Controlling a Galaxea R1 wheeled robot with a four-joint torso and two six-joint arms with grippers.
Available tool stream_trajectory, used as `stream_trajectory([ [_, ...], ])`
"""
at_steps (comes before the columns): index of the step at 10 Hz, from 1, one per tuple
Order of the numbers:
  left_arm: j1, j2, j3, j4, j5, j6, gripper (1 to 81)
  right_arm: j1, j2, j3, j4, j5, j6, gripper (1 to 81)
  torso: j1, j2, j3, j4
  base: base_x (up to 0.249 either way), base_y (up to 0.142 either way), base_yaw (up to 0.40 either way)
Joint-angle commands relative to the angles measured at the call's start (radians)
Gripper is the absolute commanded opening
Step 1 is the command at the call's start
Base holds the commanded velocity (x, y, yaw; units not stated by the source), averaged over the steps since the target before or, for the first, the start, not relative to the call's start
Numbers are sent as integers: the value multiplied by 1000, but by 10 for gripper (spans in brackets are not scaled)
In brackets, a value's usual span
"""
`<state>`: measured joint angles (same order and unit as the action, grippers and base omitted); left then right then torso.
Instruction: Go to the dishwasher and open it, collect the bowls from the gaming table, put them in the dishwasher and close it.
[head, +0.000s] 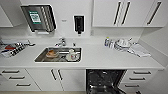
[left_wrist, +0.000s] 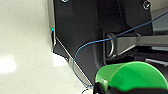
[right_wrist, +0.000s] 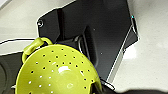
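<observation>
Now dishwasher (head: 105, 81) open, left hand (left_wrist: 100, 88) gripping green bowl (left_wrist: 132, 76), right hand's (right_wrist: 96, 87) grip on yellow-green bowl (right_wrist: 57, 72) unclear.

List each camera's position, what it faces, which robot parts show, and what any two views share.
Head view: high on the robot, looking forward and down at the counter, sink and open dishwasher.
Left wrist view: on the left arm, facing the pale floor; the robot's dark plate and a bright green bowl show.
Right wrist view: on the right arm, facing floor; dark plate and a perforated yellow-green bowl show.
Shared: both wrist views show pale floor and dark plate.
</observation>
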<state>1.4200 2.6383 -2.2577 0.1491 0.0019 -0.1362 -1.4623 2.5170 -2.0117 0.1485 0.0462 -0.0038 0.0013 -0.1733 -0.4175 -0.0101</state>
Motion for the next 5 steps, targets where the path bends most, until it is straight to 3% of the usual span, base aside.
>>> stream_trajectory([
  [1,-81,-157,153,-66,43,-8,10,29,-34,21,5,-63,1,10,0,0,0,0,0,0,0],
  [5,-198,-356,407,-100,58,-16,10,39,-42,27,6,-62,2,10,0,0,0,0,0,0,0],
])
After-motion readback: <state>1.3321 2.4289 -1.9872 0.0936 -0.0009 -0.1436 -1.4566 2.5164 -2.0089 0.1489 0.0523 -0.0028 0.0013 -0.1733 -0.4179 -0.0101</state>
